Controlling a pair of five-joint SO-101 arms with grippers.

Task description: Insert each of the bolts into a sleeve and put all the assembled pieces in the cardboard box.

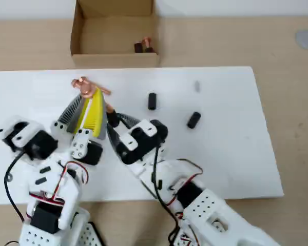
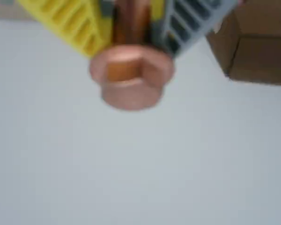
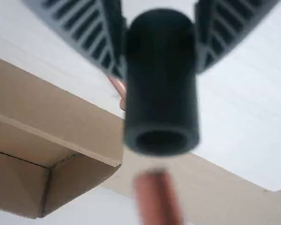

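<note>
**A:** What is lying around the pincers?

**B:** A white sheet is covering the wooden bench under both arms. The open brown cardboard box is sitting beyond the tips of the left pincer, and two assembled pieces are already lying inside it.

**A:** And what are the pincers carrying?

**B:** The left pincer is clamping the shank of a copper-coloured flanged bolt, with the hex head sticking out past its yellow and grey fingers. The right pincer, just beside it, is gripping a black cylindrical sleeve across the barrel, open mouth pointing away from the wrist. Two loose black sleeves are lying on the sheet out past the right pincer, well apart from it.

**A:** So they are mating the pair?

**B:** I am judging so. A copper shank is showing just beyond the sleeve's mouth, though I cannot tell which bolt it belongs to.

**A:** What is mattering most?

**B:** Probably getting bore and shank onto one line before pushing, keeping both grips firm, and feeding slowly. A tilted sleeve is likely to jam or twist out.
</note>
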